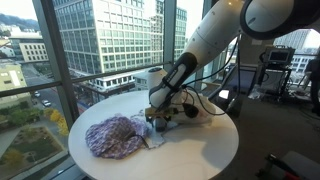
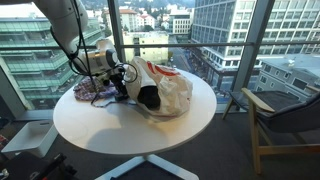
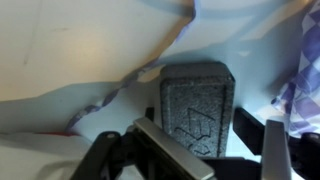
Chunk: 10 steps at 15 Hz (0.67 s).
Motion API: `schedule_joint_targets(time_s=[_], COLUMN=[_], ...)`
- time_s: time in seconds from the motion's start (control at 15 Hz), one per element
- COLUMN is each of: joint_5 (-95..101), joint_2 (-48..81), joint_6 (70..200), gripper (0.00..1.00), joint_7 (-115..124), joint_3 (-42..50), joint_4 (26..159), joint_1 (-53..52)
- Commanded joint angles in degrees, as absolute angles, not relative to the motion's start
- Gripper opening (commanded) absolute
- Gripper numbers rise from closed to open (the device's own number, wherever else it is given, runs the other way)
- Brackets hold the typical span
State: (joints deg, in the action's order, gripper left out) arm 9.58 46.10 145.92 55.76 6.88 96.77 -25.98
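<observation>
In the wrist view the gripper (image 3: 205,126) stands wide open. Its two fingers (image 3: 275,150) flank one dark grey block (image 3: 197,100) lying at 12 o'clock from them, and they clasp nothing; whether they touch it I cannot tell. One purple patterned cloth (image 3: 303,90) shows at the block's 3 o'clock. In an exterior view the gripper sits low over the one round white table (image 1: 205,155), with the cloth (image 1: 113,136) at its 8 o'clock and one white bag (image 1: 205,105) at its 2 o'clock — both close by.
</observation>
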Motion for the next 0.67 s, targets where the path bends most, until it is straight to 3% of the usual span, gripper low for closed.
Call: schedule_joint_targets(time_s=[0.0,0.2,0.6], joint_5=[10.5,10.2,2.7], joint_2=[47.1,44.8,34.0], joint_6=[146.5,145.8,136.3], gripper=[0.50,0.31,0.31], joint_7=[58.0,58.8,50.2], joint_3=[8.0,7.5,-2.4], joint_4=[95.2,97.3,103.9], joint_1=[-26.8,-27.1,-21.5])
